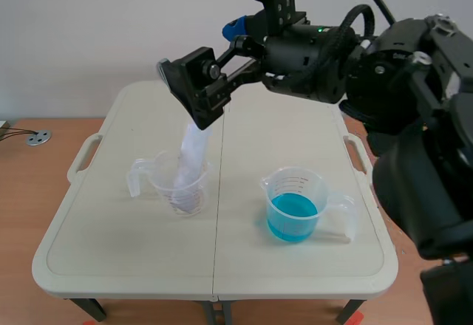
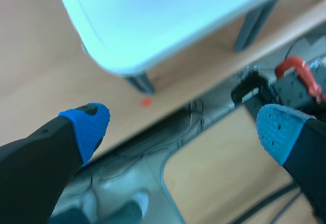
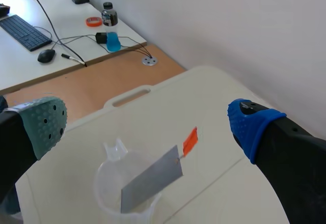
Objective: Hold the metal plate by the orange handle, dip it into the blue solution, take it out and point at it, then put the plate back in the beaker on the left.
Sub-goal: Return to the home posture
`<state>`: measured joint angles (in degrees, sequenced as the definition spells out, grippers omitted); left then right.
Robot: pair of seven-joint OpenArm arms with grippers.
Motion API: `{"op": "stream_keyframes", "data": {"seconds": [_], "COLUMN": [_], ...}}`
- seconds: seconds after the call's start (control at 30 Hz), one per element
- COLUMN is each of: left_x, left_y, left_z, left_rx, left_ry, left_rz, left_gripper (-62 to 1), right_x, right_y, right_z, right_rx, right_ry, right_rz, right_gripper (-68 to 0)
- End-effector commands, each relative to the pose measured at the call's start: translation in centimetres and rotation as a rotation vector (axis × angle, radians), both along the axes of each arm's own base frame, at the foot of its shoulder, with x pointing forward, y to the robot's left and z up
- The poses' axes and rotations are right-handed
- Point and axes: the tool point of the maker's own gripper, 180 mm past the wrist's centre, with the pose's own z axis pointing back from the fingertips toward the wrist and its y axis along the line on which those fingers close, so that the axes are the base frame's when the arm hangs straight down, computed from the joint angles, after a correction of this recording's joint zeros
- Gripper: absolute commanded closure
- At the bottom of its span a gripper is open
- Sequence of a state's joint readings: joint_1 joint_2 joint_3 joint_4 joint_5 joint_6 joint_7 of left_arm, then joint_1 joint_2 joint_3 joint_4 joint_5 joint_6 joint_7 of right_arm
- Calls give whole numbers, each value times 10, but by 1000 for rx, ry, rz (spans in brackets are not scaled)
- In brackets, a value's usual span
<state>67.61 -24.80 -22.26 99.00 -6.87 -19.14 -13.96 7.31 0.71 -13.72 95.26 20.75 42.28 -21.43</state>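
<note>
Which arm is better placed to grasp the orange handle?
Right: the open right gripper hovers over the orange handle of the metal plate in the beaker; the left gripper faces the floor.

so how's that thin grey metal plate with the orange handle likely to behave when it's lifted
The thin grey metal plate looks flat and straight-edged, so probably stiff and light. The small orange handle offers little to pinch, so it may swing in the right claw. It leans in the clear plastic beaker, which might tip if dragged.
</note>
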Motion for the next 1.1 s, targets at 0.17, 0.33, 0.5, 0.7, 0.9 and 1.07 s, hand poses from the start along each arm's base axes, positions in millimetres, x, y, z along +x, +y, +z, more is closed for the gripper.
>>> {"op": "stream_keyframes", "data": {"seconds": [0.17,0.33,0.5,0.7,0.9,1.07], "left_x": [22,47,68,90,109,117], "left_y": [-5,-12,-20,-40,-61,-76], "left_z": [8,26,44,59,72,94], "left_rx": [-3,-45,-90,-138,-175,-222], "left_ry": [-73,-187,-284,-365,-433,-518], "left_rz": [-18,-39,-72,-152,-230,-275], "left_gripper": [-623,-623,-623,-623,-623,-623], "right_x": [-24,-42,-58,-75,-81,-82], "right_y": [-38,-62,-86,-111,-121,-121], "right_z": [3,-4,-17,-34,-38,-39], "right_rx": [10,-26,-37,-41,-32,-36], "right_ry": [14,43,100,174,191,194], "right_rz": [-54,-92,-127,-168,-188,-189], "right_gripper": [-665,-665,-664,-663,-663,-663]}}
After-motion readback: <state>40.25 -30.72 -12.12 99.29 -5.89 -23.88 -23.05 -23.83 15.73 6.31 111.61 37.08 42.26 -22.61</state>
